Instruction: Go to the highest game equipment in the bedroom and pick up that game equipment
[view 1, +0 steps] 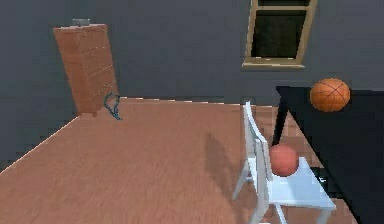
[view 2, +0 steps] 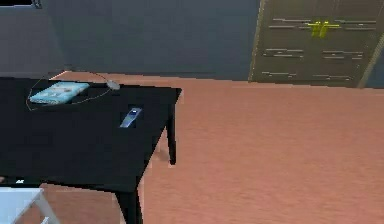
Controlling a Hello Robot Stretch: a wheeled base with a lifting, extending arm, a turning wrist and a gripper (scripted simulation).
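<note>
Status: approach stage; pick-up not yet done. All places are given against the black table (view 1: 355,150).

Forward view, left to right:
- Well apart from the table, at the back wall, stands a wooden dresser (view 1: 88,65). The small grey thing (view 1: 80,21) on top of it is too small to name.
- A dark curved thing (view 1: 113,106) leans at the dresser's foot, also well apart from the table. It may be a racket; not certain.
- Just beside the table's left edge is a white chair (view 1: 262,185), with an orange ball (view 1: 284,160) on its seat, below tabletop level.
- A basketball (view 1: 329,95) rests on the table near its far corner.

Judgement: of the things that are plainly game equipment, the basketball sits highest, so it is the likely target. The dresser-top item leaves some doubt. Left to do: line up with the table, reach, grasp, lift.

Arm side view, left to right:
- On the table lies a flat pale-blue thing (view 2: 58,93) inside a thin oval outline, then a small dark bar (view 2: 130,118). What either one is stays unclear.
- A double door (view 2: 315,40) stands well beyond the table.

The table is cut off at the forward view's right edge. Gripper state: cannot tell.
</note>
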